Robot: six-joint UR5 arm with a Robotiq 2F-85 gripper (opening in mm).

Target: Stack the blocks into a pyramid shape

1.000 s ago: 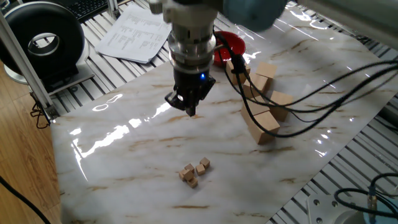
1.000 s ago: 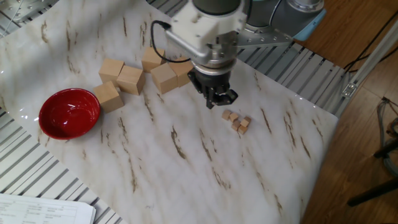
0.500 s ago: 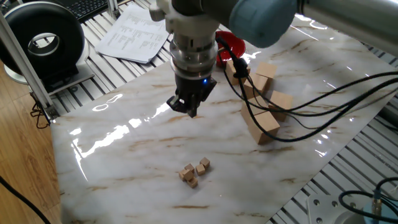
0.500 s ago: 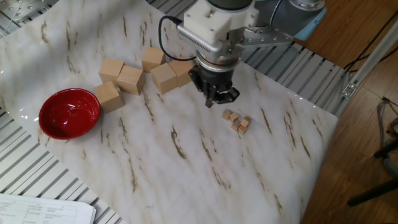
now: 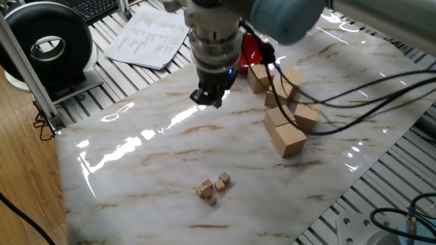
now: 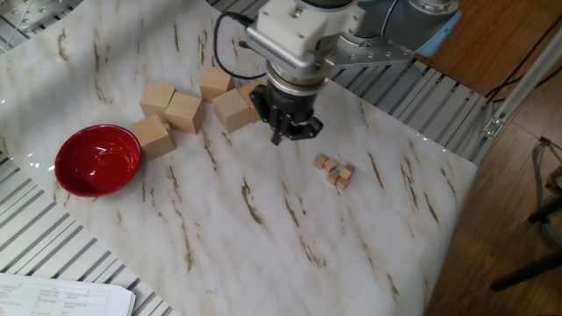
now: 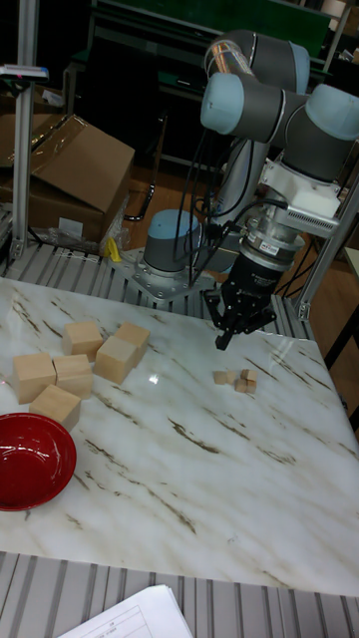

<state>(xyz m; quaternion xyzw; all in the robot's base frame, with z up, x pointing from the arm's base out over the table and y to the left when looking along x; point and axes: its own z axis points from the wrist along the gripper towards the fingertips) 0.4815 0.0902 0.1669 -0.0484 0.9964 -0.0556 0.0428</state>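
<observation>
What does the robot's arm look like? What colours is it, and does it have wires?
The arm is thick grey tubes joined by rounded light-blue caps, on a round base with a blue top. Near its end sits a white boxy part over a ribbed silver ring. The gripper is small and black with two pointed fingers, and a tiny blue light glows on it. Black cables loop off the wrist.

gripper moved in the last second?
Yes. The gripper has shifted away from the tiny cubes, toward the large wooden blocks and the red bowl.
</observation>
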